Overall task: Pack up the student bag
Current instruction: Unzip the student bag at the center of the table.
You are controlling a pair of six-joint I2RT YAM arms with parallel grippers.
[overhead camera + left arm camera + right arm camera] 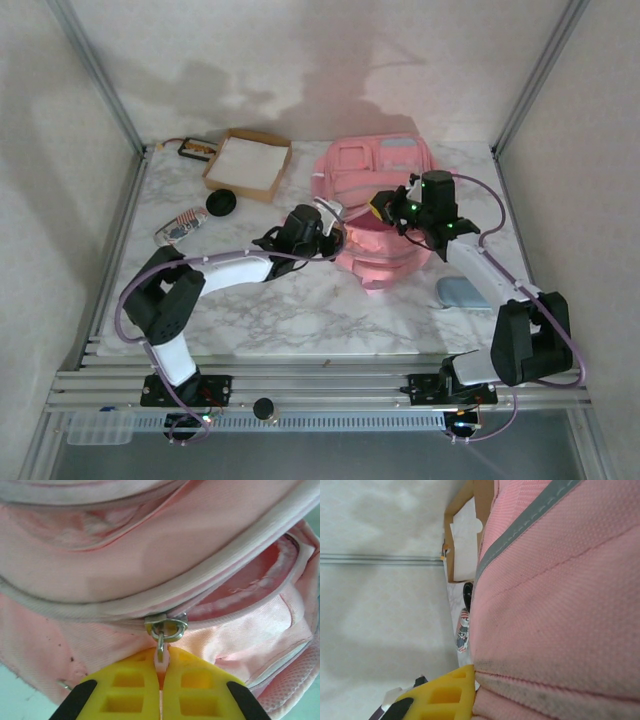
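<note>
The student bag (385, 195), pink with pale panels, lies at the middle right of the table. My left gripper (330, 228) is at its left edge. In the left wrist view the yellow fingers (127, 690) are shut on the white zip pull (161, 661), which hangs from the metal slider (166, 626). To the right of the slider the zip gapes and shows the pink inside (250, 582). My right gripper (387, 207) is on top of the bag. One yellow finger (445, 695) presses on a fold of pink fabric (560, 605); the other finger is hidden behind it.
A brown cardboard box (248, 163) with a white inside stands at the back left. A black round disc (221, 203) and a patterned pouch (180, 226) lie left of the bag. A small dark item (197, 149) lies by the back left corner, a grey-blue object (462, 293) beside the right arm.
</note>
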